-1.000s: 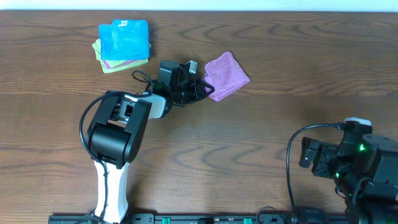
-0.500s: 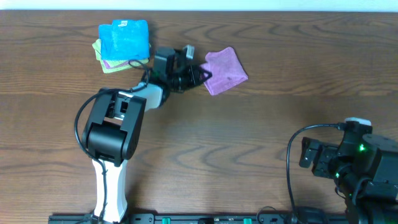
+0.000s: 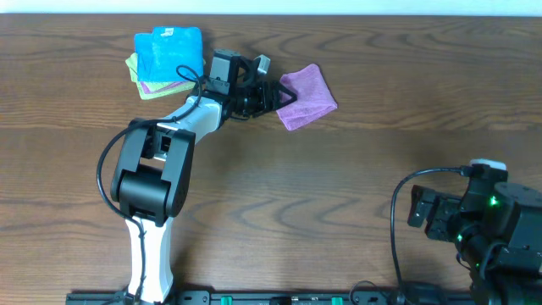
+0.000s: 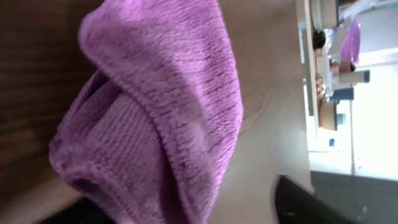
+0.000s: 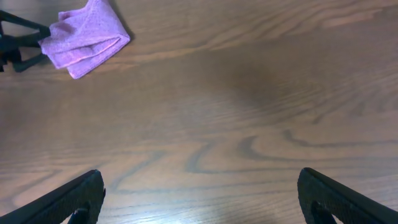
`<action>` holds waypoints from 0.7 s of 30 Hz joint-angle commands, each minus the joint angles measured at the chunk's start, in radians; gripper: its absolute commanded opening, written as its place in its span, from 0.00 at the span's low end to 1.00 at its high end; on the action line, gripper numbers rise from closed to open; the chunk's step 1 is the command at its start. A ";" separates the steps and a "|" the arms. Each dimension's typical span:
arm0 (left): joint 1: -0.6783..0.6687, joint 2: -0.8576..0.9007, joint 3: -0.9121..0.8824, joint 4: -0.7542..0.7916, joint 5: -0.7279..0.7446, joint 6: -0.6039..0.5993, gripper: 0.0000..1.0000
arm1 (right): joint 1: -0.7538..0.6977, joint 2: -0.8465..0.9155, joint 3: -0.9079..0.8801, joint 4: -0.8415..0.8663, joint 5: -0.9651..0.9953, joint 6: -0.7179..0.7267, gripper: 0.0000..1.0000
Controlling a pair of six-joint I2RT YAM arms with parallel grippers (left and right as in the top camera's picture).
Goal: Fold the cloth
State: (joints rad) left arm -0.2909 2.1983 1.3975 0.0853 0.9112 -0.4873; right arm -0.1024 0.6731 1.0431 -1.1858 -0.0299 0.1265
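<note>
Toward the far side of the tabletop (image 3: 356,186), left of centre, the left arm (image 3: 157,174) reaches away from its base at the near edge. Its white lower link stands upright, a bulky black joint housing sits above that, and a white forearm slants up and to the right into the wrist. The left gripper (image 3: 278,92) points right, slanting somewhat down toward the wood. Its jaws are spread apart with the left edge of the cloth (image 3: 306,96) between them. Seen from the right wrist, the upper finger touches that edge and the other sits below it, so the jaws are not clamped.

In the left wrist view the cloth fills most of the picture, doubled over on itself with hemmed layers stacked, and a dark finger shows at each lower corner. The cloth lies flat on the wood as a tilted, roughly square purple-lilac bundle.

Just left of the wrist, close behind it, sits a stack of cloths (image 3: 165,63): a bright blue cloth (image 3: 169,52) on top, with a yellow-green cloth (image 3: 133,69) and a purple layer peeking out beneath. A black cable (image 3: 190,76) loops from the wrist over the stack's right edge.

At the near right corner, well apart from all this, the right arm (image 3: 474,216) sits folded low. The right gripper (image 5: 199,176) has its jaws fully open, with only bare wood between them.
</note>
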 commanded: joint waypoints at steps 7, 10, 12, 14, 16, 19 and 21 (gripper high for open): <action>0.008 0.009 0.013 -0.087 -0.042 0.100 0.98 | -0.001 -0.005 -0.002 0.001 -0.004 0.019 0.99; 0.016 0.009 0.013 -0.127 -0.032 0.119 0.96 | -0.001 -0.005 -0.002 0.001 -0.004 0.019 0.99; 0.019 0.009 0.013 -0.146 -0.018 0.128 0.95 | -0.001 -0.005 -0.002 0.001 -0.004 0.019 0.99; 0.019 0.009 0.013 -0.167 -0.012 0.129 0.95 | -0.001 -0.005 -0.002 0.002 -0.004 0.019 0.99; 0.015 0.009 0.010 -0.186 -0.006 0.140 0.96 | -0.001 -0.005 -0.002 0.002 -0.004 0.018 0.99; 0.008 0.009 -0.014 -0.154 0.001 0.136 0.95 | -0.001 -0.005 -0.002 0.004 -0.004 0.018 0.99; 0.007 0.009 -0.043 -0.094 0.025 0.116 0.95 | -0.001 -0.005 -0.002 0.004 -0.004 0.019 0.99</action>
State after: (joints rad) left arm -0.2787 2.1983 1.3869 -0.0406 0.8989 -0.3767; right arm -0.1024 0.6731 1.0431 -1.1843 -0.0303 0.1265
